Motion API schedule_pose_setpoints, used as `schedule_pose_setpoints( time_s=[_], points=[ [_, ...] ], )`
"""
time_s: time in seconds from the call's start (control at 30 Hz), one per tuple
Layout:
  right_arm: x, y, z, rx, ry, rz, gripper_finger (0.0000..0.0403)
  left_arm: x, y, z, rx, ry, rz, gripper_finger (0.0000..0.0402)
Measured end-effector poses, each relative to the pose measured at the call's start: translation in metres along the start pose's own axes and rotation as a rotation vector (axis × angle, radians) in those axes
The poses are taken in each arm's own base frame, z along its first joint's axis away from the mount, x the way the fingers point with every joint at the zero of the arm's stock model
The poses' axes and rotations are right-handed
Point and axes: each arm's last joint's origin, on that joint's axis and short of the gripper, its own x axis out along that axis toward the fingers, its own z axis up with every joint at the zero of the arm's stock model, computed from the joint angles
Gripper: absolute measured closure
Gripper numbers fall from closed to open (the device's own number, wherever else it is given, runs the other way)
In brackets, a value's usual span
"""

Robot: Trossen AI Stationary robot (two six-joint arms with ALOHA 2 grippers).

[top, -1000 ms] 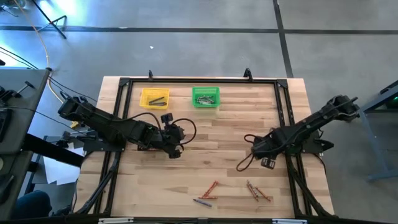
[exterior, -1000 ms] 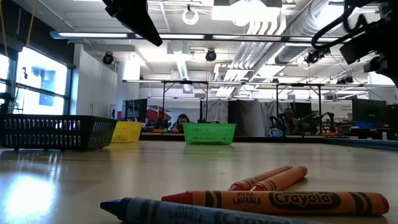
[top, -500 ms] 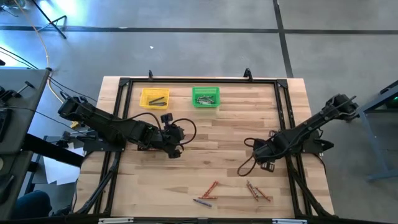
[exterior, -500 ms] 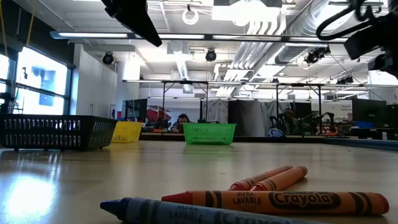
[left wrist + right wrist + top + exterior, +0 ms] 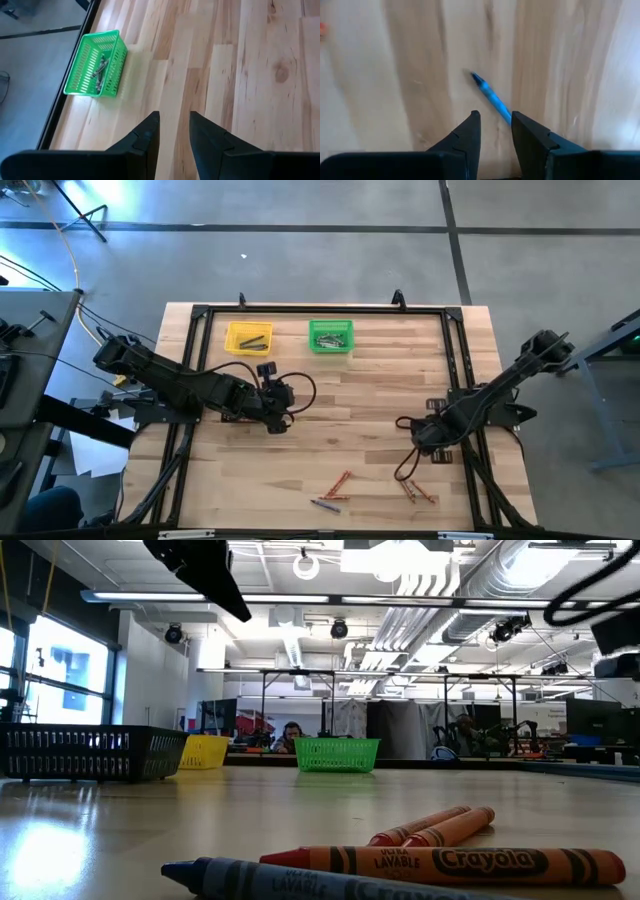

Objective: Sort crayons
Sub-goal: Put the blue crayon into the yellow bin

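Overhead, the pale butcher-block wooden table (image 5: 370,400) carries a black rectangular frame. At the far left of its back edge sits a small yellow mesh bin (image 5: 248,338) holding a few dark sticks. Just right of it stands a small green mesh bin (image 5: 331,336) holding grey crayons (image 5: 99,71).

The left gripper (image 5: 281,420) hovers over bare wood in front of the yellow bin, with nothing between its dark fingers (image 5: 148,132), which stand slightly apart.

Near the front edge, left of centre, lie three orange-red wax crayons (image 5: 341,483), and just in front of them a single blue crayon (image 5: 325,505). The table-level camera shows these in close-up: the blue crayon (image 5: 300,880) lies nearest, an orange "Crayola" crayon (image 5: 450,863) is touching behind it, and two more orange ones (image 5: 440,825) lie behind that. A black mesh basket (image 5: 90,752) stands at the left.

Further right lies a second cluster of orange-red crayons (image 5: 416,489). The right gripper (image 5: 436,451) hangs just behind this cluster; its wrist camera shows a blue crayon (image 5: 492,98) ahead of the narrowly parted, empty fingers (image 5: 470,132).
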Motion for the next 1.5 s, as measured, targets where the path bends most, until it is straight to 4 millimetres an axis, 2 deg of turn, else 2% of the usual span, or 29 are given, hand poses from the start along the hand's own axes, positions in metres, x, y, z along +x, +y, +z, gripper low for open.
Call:
schedule_pose_setpoints(
  time_s=[0.4,0.87,1.03,1.27,1.5],
  points=[
    [0.033,-0.011,-0.016,0.025,0.064,-0.002,0.0299,0.000,0.000,0.000,-0.016,0.002,0.001,0.0312],
    [0.040,-0.015,-0.013,0.072,0.010,-0.020,0.0300,0.000,0.000,0.000,-0.016,0.002,0.001,0.0312],
    [0.040,-0.016,-0.011,0.201,0.004,-0.013,0.0322,0.000,0.000,0.000,-0.016,0.002,0.001,0.0312],
    [0.050,-0.016,-0.005,0.416,0.074,-0.027,0.0390,0.000,0.000,0.000,-0.016,0.002,0.001,0.0312],
    [0.044,-0.018,0.003,0.579,0.096,-0.031,0.0398,0.000,0.000,0.000,-0.017,0.004,0.001,0.0312]
  ],
)
